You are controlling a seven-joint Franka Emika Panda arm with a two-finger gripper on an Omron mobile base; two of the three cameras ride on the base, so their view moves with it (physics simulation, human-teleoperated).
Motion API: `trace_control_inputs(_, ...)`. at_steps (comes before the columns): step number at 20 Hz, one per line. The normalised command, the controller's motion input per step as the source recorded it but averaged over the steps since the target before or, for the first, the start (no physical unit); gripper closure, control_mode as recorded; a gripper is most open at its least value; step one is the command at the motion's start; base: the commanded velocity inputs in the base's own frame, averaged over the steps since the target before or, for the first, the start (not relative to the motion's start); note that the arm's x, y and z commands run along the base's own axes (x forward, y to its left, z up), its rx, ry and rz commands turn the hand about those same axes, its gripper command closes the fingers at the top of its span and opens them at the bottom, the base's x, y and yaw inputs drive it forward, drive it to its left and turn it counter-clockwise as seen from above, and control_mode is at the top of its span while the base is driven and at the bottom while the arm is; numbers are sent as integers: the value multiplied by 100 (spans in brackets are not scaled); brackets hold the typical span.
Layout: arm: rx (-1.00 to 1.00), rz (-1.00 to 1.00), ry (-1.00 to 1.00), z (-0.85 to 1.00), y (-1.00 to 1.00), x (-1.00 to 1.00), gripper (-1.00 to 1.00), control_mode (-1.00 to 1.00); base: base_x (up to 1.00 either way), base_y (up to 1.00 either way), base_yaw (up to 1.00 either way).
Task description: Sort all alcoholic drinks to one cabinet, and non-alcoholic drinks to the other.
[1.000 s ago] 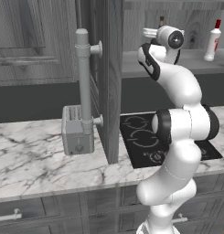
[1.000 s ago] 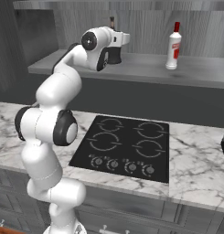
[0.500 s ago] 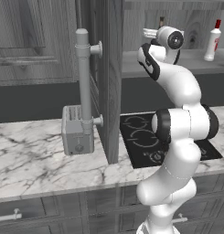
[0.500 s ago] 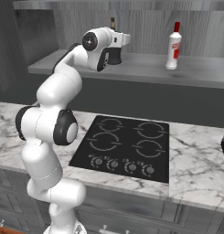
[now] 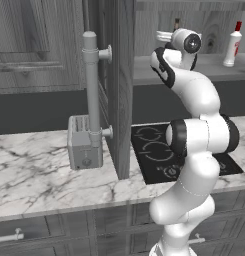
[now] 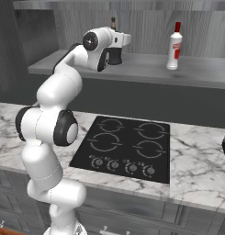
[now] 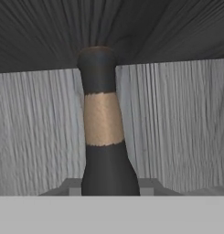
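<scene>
Gripping the dark bottle point(image 7: 104, 132) high on its body, the claw point(image 6: 115, 58) stands up at the open cabinet shelf point(image 6: 192, 75), its jaws drawn in narrow against the glass on either side. Straight ahead of the claw in the hand view, the bottle's long thin neck rises upright with a tan band around its middle and a dark cap on top, and past it lies the pale wood-grain back wall of the cabinet. In the right base view the neck tip pokes up just above the claw, and the bottle appears to sit on the shelf, its base showing below the hand. Well off to the claw's right on that same shelf stands the small white bottle point(image 6: 174, 46) with its red cap and red label, upright and apart from everything else; the left base view shows it point(image 5: 233, 44) at the far end of the shelf too. Below the claw, the black cooktop point(image 6: 127, 148) is set into the marble desk point(image 6: 196, 170). Far to the claw's left and lower down, an open cabinet door point(image 5: 121, 85) stands edge-on with a long grey handle point(image 5: 91, 85), and a grey toaster point(image 5: 84, 142) rests on the desk just beside that door.
</scene>
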Motion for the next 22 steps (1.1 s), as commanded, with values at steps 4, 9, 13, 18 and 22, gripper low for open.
trace_control_inputs(4, 0, 0, 3, -8, 0, 0, -100, -100, 0, 0, 0)
trace_control_inputs(9, 0, 1, 2, -7, 0, 0, -100, -100, 0, 0, 0)
trace_control_inputs(13, 0, 2, 0, -2, 0, 0, -100, -100, 0, 0, 0)
trace_control_inputs(18, 0, 2, 0, 0, 0, 0, -100, -100, 0, 0, 0)
trace_control_inputs(22, 0, 1, -1, 0, -1, -2, -100, -100, 0, 0, 0)
